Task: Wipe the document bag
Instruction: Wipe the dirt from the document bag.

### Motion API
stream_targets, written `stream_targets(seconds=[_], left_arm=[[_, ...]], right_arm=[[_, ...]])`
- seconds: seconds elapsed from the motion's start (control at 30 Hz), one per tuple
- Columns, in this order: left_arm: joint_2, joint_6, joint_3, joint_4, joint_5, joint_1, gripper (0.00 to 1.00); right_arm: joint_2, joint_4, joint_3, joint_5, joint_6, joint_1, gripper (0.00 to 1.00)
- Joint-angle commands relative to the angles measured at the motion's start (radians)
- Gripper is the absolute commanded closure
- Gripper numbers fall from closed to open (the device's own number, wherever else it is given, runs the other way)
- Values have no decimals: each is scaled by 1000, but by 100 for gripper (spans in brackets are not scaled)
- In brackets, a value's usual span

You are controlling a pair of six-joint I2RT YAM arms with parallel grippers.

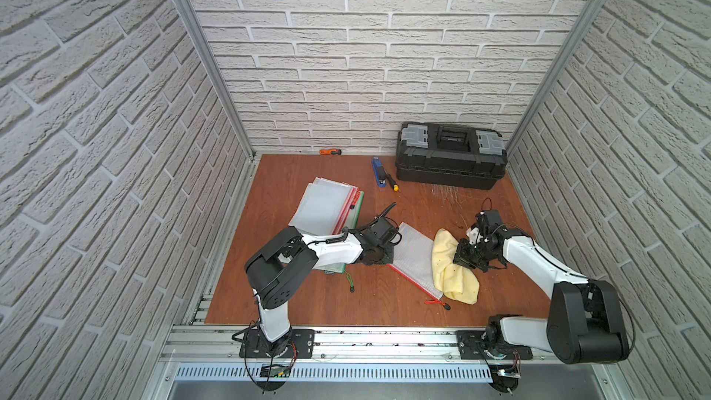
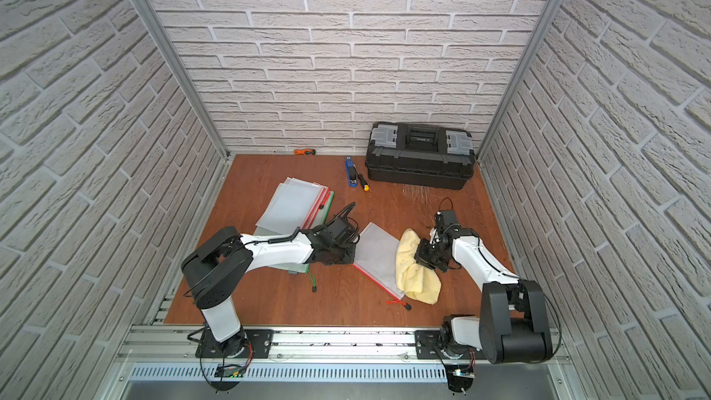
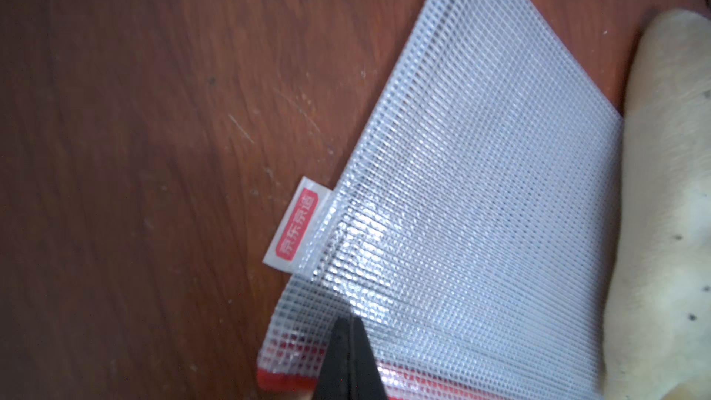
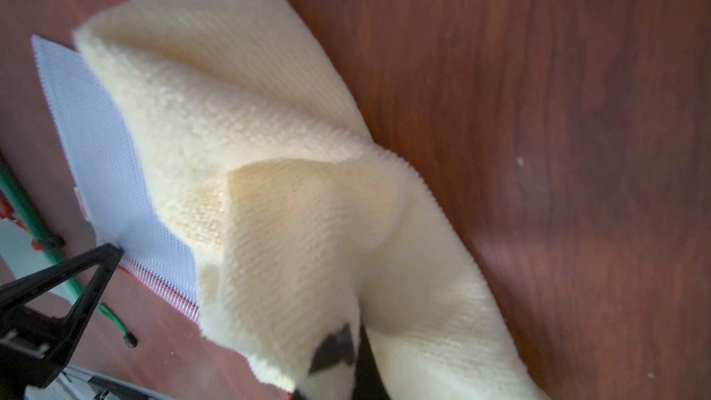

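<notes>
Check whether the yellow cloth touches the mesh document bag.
Touching: in the right wrist view the yellow cloth overlaps the mesh document bag.

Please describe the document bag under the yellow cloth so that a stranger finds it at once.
On the brown table, look in front of the black toolbox, near the middle. One clear mesh document bag lies alone there, red zipper edge toward the robot, a yellow cloth over one end; the other bags are stacked.
</notes>
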Motion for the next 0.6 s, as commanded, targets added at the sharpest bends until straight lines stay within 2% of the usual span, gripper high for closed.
stream_targets(seconds=[0.0, 0.17, 0.27, 0.4, 0.57], left_arm=[[0, -2, -34, -69, -26, 9, 100], [7, -6, -26, -65, -18, 10, 100], [4, -14, -27, -63, -20, 8, 100], [-1, -26, -24, -62, -21, 8, 100], [10, -15, -2, -83, -17, 8, 100]], right_arm=[[15, 60, 4, -113, 67, 50, 98], [174, 161, 132, -73, 172, 330, 98], [278, 246, 185, -97, 232, 431, 98], [348, 292, 224, -101, 245, 456, 98], [326, 209, 206, -44, 189, 393, 98]])
